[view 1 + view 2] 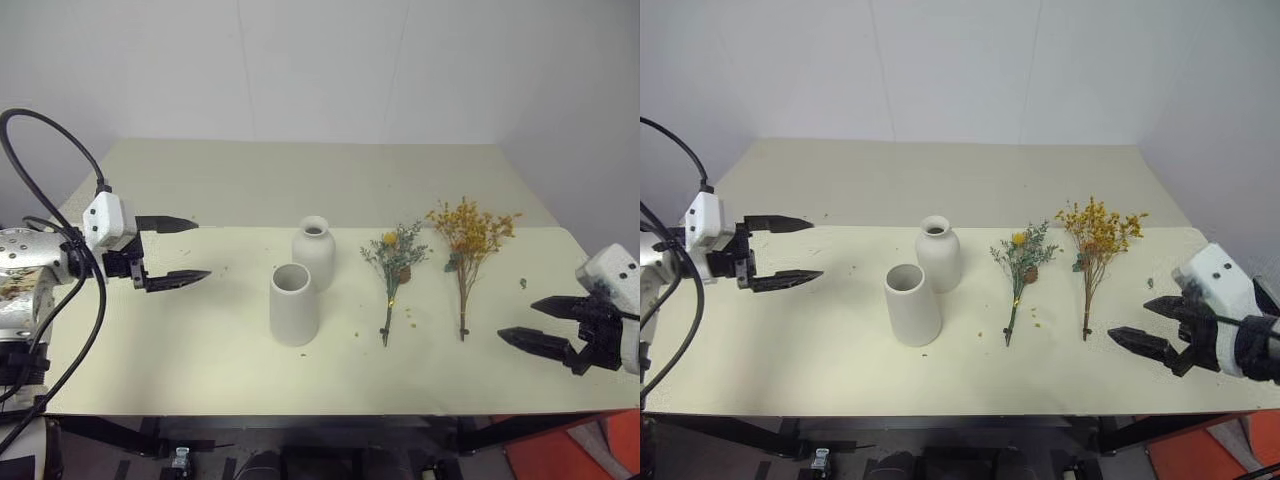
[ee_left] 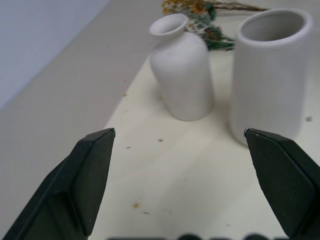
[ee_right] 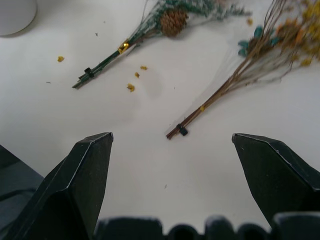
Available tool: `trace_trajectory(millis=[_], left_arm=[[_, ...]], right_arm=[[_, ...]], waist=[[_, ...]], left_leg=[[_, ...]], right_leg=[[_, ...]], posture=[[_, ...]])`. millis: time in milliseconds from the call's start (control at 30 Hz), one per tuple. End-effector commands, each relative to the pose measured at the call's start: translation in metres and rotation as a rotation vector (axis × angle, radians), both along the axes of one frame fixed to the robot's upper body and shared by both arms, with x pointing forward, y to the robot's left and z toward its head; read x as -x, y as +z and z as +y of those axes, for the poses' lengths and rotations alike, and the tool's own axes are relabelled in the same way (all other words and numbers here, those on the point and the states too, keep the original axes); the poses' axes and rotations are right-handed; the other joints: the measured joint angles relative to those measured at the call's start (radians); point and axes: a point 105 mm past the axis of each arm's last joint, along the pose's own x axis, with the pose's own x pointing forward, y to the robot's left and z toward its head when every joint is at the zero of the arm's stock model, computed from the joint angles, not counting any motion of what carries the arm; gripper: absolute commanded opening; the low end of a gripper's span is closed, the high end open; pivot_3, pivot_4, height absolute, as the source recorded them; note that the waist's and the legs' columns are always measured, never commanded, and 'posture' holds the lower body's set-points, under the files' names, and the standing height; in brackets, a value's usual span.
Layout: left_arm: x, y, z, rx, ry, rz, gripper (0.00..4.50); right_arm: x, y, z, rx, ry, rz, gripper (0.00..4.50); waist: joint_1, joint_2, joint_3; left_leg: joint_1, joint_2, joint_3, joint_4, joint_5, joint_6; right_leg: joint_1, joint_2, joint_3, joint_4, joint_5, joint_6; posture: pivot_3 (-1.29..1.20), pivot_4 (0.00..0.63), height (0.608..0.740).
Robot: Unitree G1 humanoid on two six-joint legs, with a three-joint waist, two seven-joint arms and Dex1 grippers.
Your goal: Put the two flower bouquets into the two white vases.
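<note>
The pale counter (image 1: 180, 330) carries two white vases standing upright: a wide-mouthed cylinder vase (image 1: 294, 305) and, just behind it, a narrow-necked bottle vase (image 1: 314, 253). To their right lie a grey-green bouquet (image 1: 393, 275) and a yellow-orange bouquet (image 1: 468, 255), flat, apart, amid scattered yellow crumbs (image 3: 131, 87).

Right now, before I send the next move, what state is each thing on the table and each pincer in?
Bottle vase: upright, empty.
Wide-mouthed vase: upright, empty.
Grey-green bouquet: lying flat on the table, untouched.
Yellow-orange bouquet: lying flat, untouched.
Left pincer: open, holding nothing.
Right pincer: open, holding nothing, near the bouquet stems.
</note>
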Motion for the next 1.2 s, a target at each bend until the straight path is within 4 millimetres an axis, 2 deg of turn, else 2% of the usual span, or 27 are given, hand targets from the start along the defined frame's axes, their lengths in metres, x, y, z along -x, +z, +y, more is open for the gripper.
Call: trace_trajectory(millis=[33, 267, 467, 567, 800, 1033, 1133, 1200], left_arm=[[0.011, 0.022, 0.0, 0.002, -0.02, -0.059, 4.5], [0.019, 0.025, 0.005, -0.015, 0.007, -0.062, 4.5], [0.026, 0.021, 0.006, -0.025, 0.026, -0.06, 4.5], [0.025, 0.019, 0.007, -0.039, 0.036, -0.066, 4.5], [0.02, 0.018, 0.001, -0.073, 0.022, -0.098, 4.5], [0.017, 0.022, -0.005, -0.103, -0.021, -0.126, 4.5], [0.015, 0.021, -0.009, -0.105, -0.048, -0.123, 4.5], [0.011, 0.019, -0.012, -0.109, -0.067, -0.122, 4.5]], right_arm=[[-0.003, 0.017, -0.002, 0.099, 0.041, -0.161, 4.46], [-0.005, 0.014, -0.006, 0.105, 0.081, -0.166, 4.46], [-0.009, 0.012, -0.006, 0.084, 0.09, -0.146, 4.46], [-0.013, 0.013, -0.004, 0.01, 0.057, -0.066, 4.46], [-0.051, 0.015, 0.038, -0.162, 0.039, -0.028, 4.46], [-0.079, -0.011, 0.077, -0.243, -0.088, 0.155, 4.46], [-0.087, -0.021, 0.103, -0.215, -0.112, 0.132, 4.46], [-0.096, -0.024, 0.112, -0.246, -0.172, 0.112, 4.46]], waist=[[0.0, 0.0, 0.0], [-0.001, 0.0, 0.0], [0.0, 0.0, 0.0], [-0.001, 0.0, 0.0], [-0.007, 0.0, 0.0], [-0.003, 0.0, 0.0], [-0.003, 0.0, 0.0], [-0.002, 0.0, 0.0]], left_leg=[[0.0, 0.0, 0.0, 0.0, 0.0, 0.0], [0.001, 0.0, 0.0, 0.0, 0.0, 0.0], [0.001, 0.0, 0.0, 0.0, 0.0, 0.0], [0.001, 0.0, 0.0, 0.0, 0.0, 0.0], [0.001, 0.001, 0.0, -0.001, 0.0, 0.0], [-0.003, 0.0, 0.0, -0.001, 0.0, 0.0], [-0.003, 0.001, 0.0, -0.001, 0.0, 0.0], [-0.005, 0.0, 0.0, -0.001, 0.0, 0.0]], right_leg=[[0.0, 0.0, 0.0, 0.0, 0.0, 0.0], [0.0, 0.0, 0.0, 0.0, 0.0, 0.0], [0.0, 0.0, 0.0, 0.0, 0.0, 0.0], [0.0, 0.0, 0.0, 0.0, 0.0, 0.0], [0.0, 0.001, 0.0, 0.0, -0.001, -0.002], [-0.004, 0.001, 0.0, 0.001, 0.004, -0.008], [-0.005, 0.001, 0.0, 0.002, 0.004, -0.008], [-0.006, 0.001, 0.0, 0.003, 0.004, -0.008]], posture=[[0.0, 0.15, 0.74], [0.0, 0.15, 0.74], [0.0, 0.15, 0.74], [0.0, 0.15, 0.74], [0.0, 0.15, 0.74], [0.0, 0.15, 0.74], [0.0, 0.15, 0.74], [0.0, 0.15, 0.74]])
